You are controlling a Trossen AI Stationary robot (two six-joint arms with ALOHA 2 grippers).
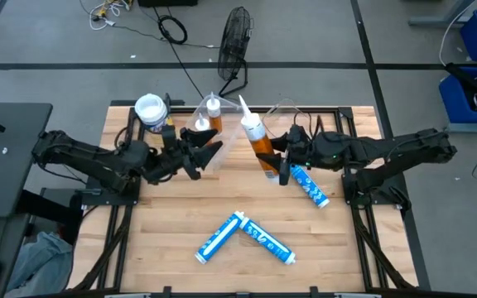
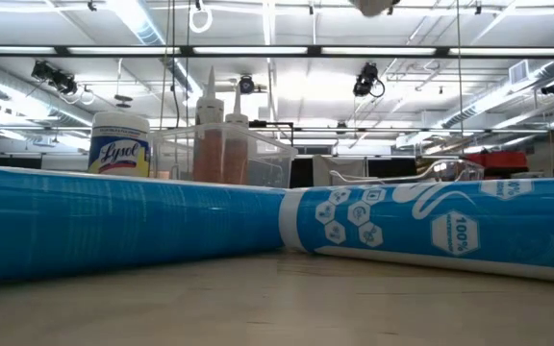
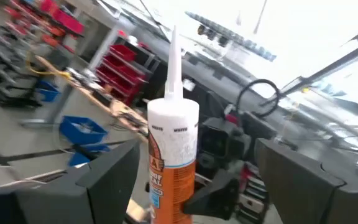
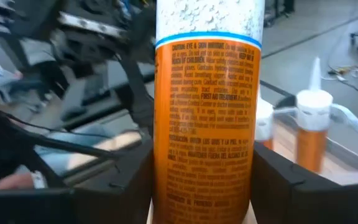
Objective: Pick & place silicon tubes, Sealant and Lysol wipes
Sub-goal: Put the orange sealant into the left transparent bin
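1. Over the wooden table (image 1: pixel 180 257), seen from above, my right pincer (image 1: pixel 273 157) is clamping the orange sealant tube with the white nozzle (image 1: pixel 255 132), long axis tilting toward the clear plastic bin (image 1: pixel 208 108). My left pincer (image 1: pixel 209 153) is hovering just beside that bin, fingers apart and empty. Three blue-and-white silicone tubes (image 1: pixel 219 236) are lying nearer the front.
2. At table height, two blue tubes are blocking most of the view; the stout white Lysol wipes canister (image 2: pixel 119 144) is standing beside the bin.
3. Past my left fingers (image 3: pixel 104 180), the orange tube is standing upright, held by the other pincer.
4. Between my right fingers (image 4: pixel 291 180), the tube is filling the gap; two tubes are already waiting in the bin.
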